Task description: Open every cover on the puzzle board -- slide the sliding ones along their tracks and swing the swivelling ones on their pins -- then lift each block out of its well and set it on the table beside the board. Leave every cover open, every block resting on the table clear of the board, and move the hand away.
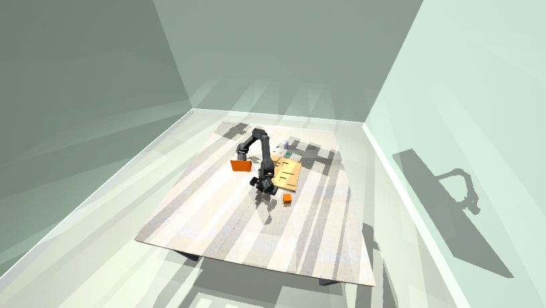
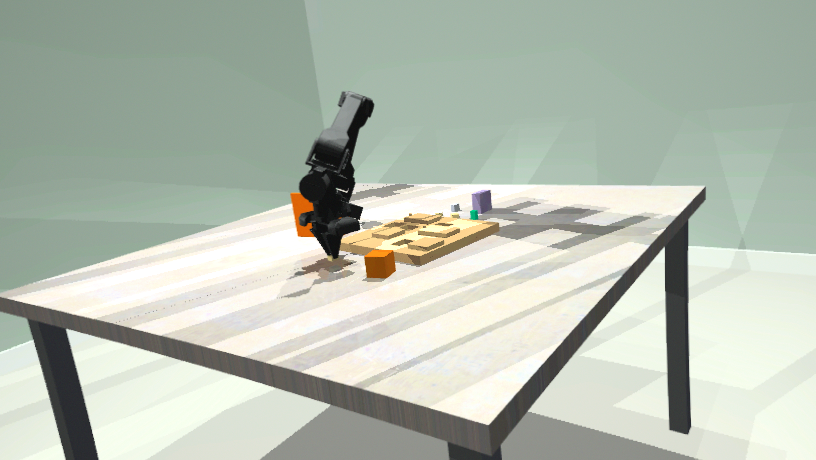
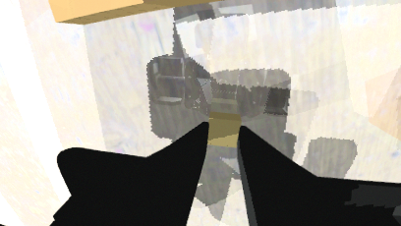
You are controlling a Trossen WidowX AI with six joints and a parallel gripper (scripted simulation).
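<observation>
My gripper (image 1: 264,191) (image 2: 333,257) (image 3: 223,130) is shut on a small yellow block (image 2: 330,260) (image 3: 224,134), low over the table off the board's near left corner. The wooden puzzle board (image 1: 281,185) (image 2: 485,229) (image 3: 103,14) carries several raised covers, among them a near cover (image 2: 425,244) and a middle cover (image 2: 438,230). Dark well openings show beside some covers; I cannot tell how far each is open. Beyond the board on the table lie a green block (image 1: 288,152) (image 2: 473,214), a small grey block (image 2: 454,207) and small yellow pieces (image 1: 274,150).
An orange cube (image 1: 287,199) (image 2: 379,264) stands in front of the board, to the right of my gripper. A purple box (image 1: 286,144) (image 2: 481,201) stands behind the board. A large orange block (image 1: 241,166) stands near the arm's base.
</observation>
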